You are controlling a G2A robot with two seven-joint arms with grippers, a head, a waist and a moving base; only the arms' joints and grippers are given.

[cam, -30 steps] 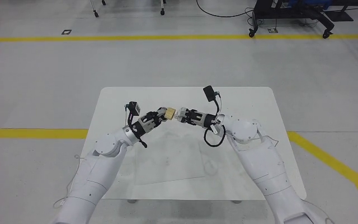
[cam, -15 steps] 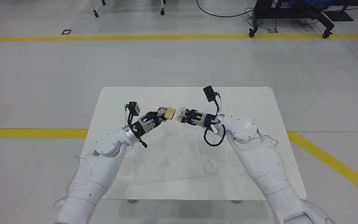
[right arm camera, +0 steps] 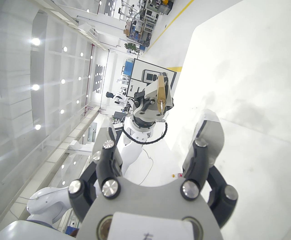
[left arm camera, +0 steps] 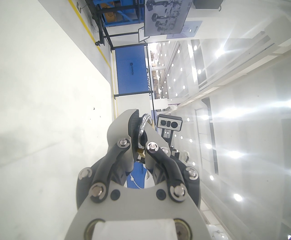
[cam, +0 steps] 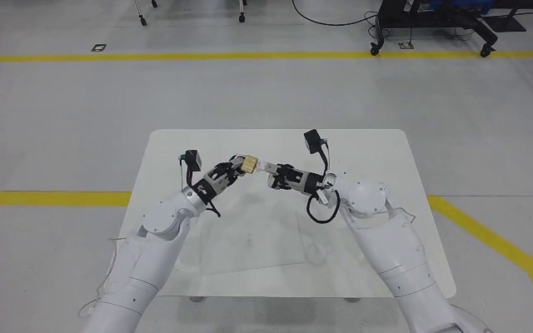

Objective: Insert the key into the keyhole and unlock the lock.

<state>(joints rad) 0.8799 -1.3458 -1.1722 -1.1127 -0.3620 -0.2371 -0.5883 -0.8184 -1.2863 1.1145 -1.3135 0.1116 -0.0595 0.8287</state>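
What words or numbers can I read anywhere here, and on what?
None reads clearly.
Blue panel: small sideways print, blurred.
Dark poster: print too small.
White label: mark cut off at the edge.

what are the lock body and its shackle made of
Lock body: looks like brass, going by its yellow-gold colour and dull satin sheen; it could be brass-plated. Shackle: likely polished or chromed steel, silvery with bright mirror-like glints along its curve.
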